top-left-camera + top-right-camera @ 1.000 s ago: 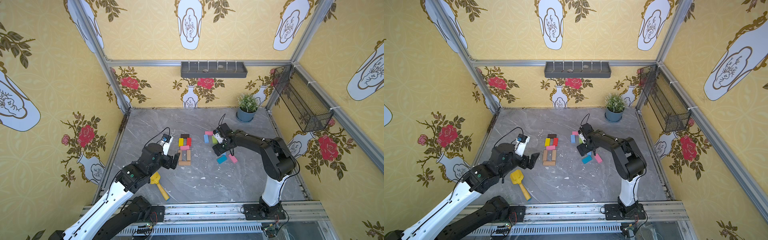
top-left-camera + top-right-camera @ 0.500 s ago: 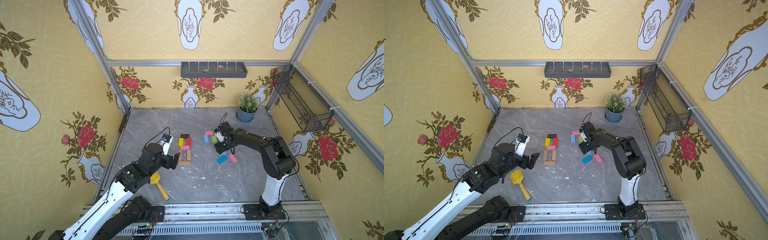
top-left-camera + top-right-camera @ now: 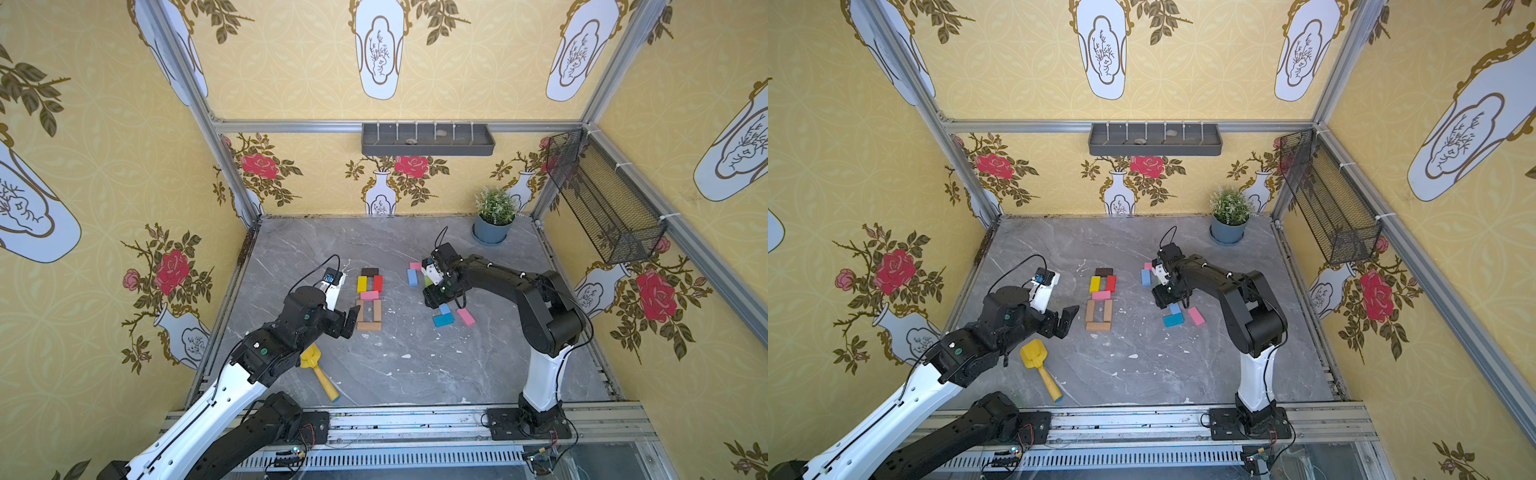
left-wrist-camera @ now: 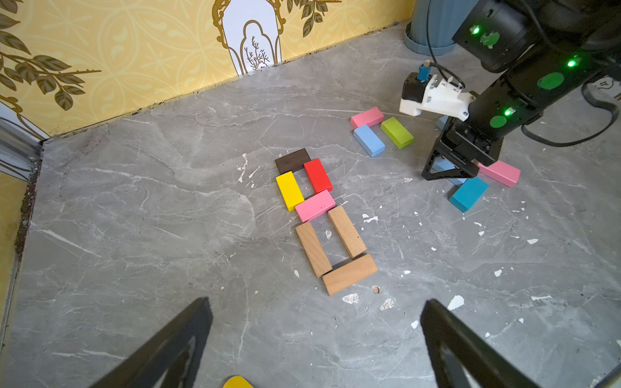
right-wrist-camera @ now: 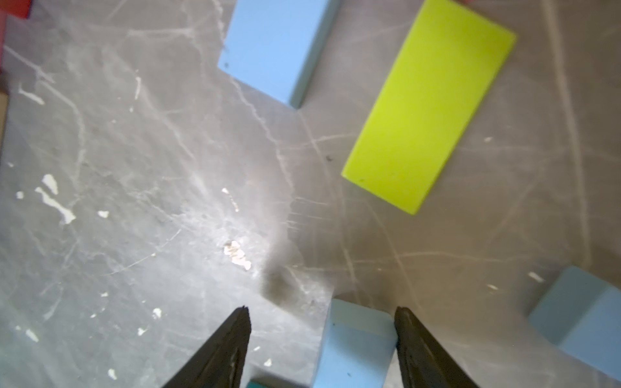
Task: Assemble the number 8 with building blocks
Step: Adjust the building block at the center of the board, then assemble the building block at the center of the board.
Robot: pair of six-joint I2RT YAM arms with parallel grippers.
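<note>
between right fingers [image 5: 225,352], light blue block [image 5: 356,342]

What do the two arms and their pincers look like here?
Left arm and right arm are black-jointed, each with a white lower link and a white wrist camera mount trailing a black cable. Green dots mark both. Left pincer and right pincer have black tapering fingers.

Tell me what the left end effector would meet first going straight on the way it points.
The left end effector aims at the nearest tan block, the figure's bottom bar; depth is unclear, so maybe the table first.
</note>
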